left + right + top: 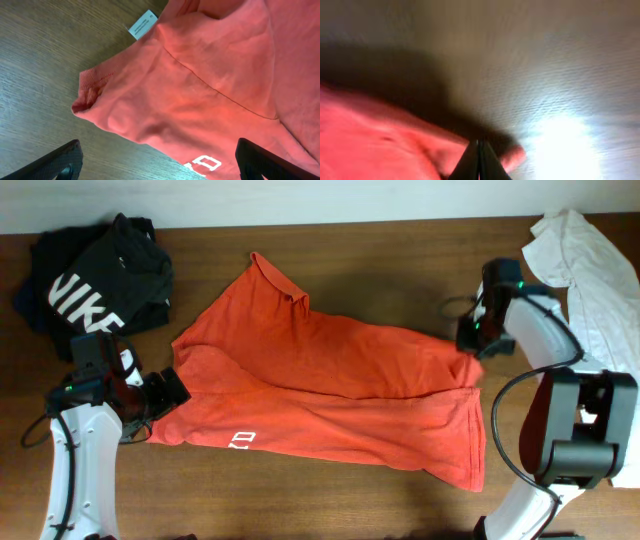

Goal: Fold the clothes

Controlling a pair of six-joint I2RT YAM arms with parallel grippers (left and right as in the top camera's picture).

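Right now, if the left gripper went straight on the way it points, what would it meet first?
Probably the red-orange T-shirt: its bunched edge lies directly ahead of the open left gripper, seemingly close.

The brown wood-grain surface (380,280) carries a red-orange T-shirt (330,390) spread loosely across the middle. A black garment (95,275) with white lettering lies at upper left, and a white garment (590,270) at upper right.

The overhead view is evenly lit and sharp. The left wrist view is crisp, with stitching on the T-shirt (210,85) clear. The right wrist view is blurred throughout; white glare on the table (565,140), perhaps a reflected lamp, sits beside a broad dark shadow.
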